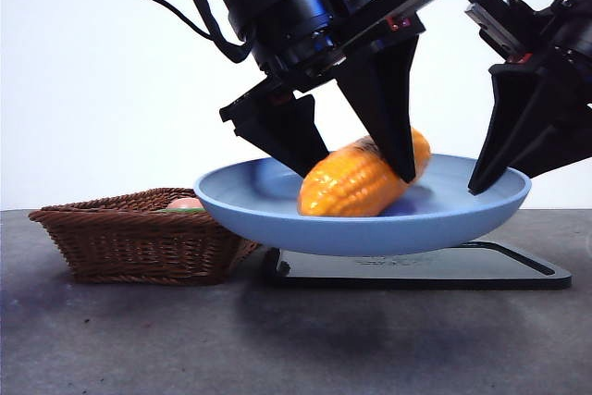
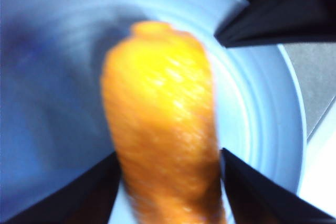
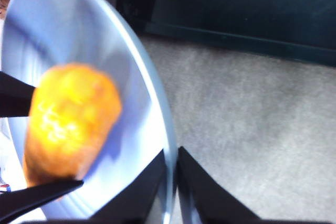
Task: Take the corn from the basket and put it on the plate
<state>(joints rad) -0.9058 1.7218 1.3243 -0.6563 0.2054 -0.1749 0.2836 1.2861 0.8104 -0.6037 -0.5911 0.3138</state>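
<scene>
Gray bench [image 1: 111,339]: left claw [image 1: 356,150] straddles the corn [image 1: 361,178] inside the blue plate [image 1: 444,219]; right claw [image 1: 490,173] pinches the plate's rim.

text: none legible | labels: none | numbers: none | signs: none

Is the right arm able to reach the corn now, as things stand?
Probably not. The right gripper is shut on the plate rim, holding it lifted, and the left gripper already straddles the corn, its fingers on both sides.
</scene>
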